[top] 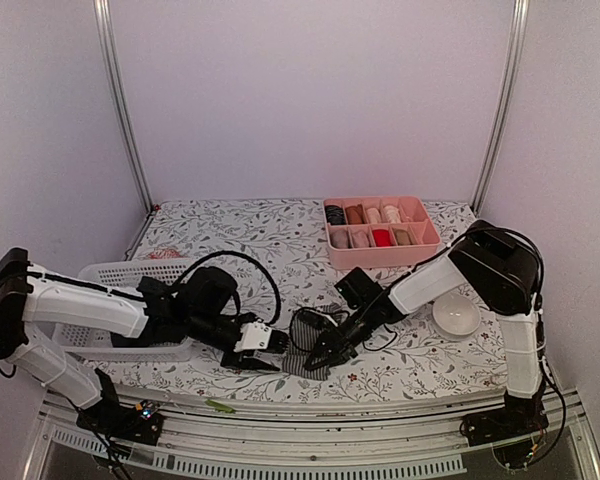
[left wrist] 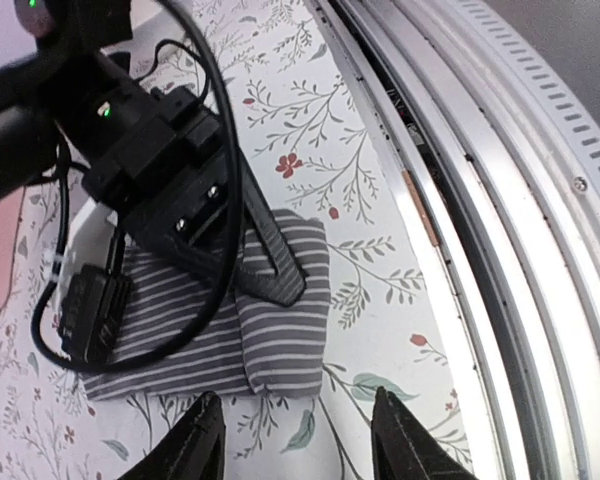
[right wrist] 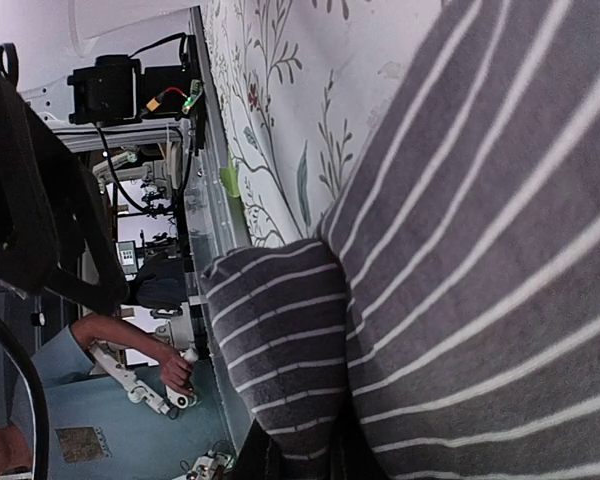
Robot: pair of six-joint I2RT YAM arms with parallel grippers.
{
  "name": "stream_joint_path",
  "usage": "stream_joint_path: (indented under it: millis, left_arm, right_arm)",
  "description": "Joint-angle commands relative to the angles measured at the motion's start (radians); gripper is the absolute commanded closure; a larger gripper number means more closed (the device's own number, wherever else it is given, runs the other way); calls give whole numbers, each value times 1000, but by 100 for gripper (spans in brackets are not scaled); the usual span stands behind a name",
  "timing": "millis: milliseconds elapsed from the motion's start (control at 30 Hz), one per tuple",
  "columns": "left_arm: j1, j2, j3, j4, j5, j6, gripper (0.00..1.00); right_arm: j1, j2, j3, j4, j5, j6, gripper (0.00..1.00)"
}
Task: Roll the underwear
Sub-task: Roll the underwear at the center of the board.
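Observation:
The grey-and-white striped underwear [top: 302, 362] lies partly folded on the floral table near its front edge. My right gripper [top: 322, 355] comes down on it from the right. In the right wrist view the striped underwear [right wrist: 480, 200] fills about half the frame, and the right gripper [right wrist: 300, 460] is shut on a bunched fold of it. In the left wrist view the underwear [left wrist: 280, 330] lies just beyond my left gripper [left wrist: 298, 435], which is open with nothing between its fingertips [left wrist: 205, 430]. The right gripper's black finger [left wrist: 275, 265] presses on the cloth's folded front part.
A pink divided tray [top: 427, 222] with rolled items stands at the back right. A white mesh basket [top: 110, 275] lies at the left under my left arm. A white bowl [top: 456, 315] sits at the right. The metal table rail [left wrist: 500, 230] runs close by the cloth.

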Motion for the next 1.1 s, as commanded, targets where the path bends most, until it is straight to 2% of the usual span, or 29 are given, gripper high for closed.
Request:
stream_joint_path:
  millis: [0,133,367,400,467,500,567,667,867,1067]
  left_arm:
    - [-78,85,7,184,-120,13,50]
    - [-128,180,50,221,-193,10,50]
    - [-136,297,84,211,-304,15,51]
    - [-136,312,88,194,-322,20,54]
    - [-135,332,104,137,-333,24,65]
    - [-134,335,107,106,-318,31,74]
    - [-134,321,95,70,-294,48,89]
    - [-131,296,92,-2,-255,66,99]
    - [-86,310,183,-214,-76,101,100]
    - [45,490,446,-525,175,93,100]
  right_arm:
    - [-10,93,31,-68,7,22,100]
    - [-12,119,39,-71,-4,40,100]
    - [-12,119,33,-63,-10,65,100]
    - [-13,117,34,-63,-9,65,100]
    - [-13,107,38,-63,-5,64,100]
    - [-14,98,38,-65,1,64,98]
    - [-23,67,33,-66,19,62,86]
    - [-66,-31,0,-65,83,59,72]
    - [-137,-345,-97,-125,326,-31,46]
    - [-101,-573,-221,-164,553,-177,40]
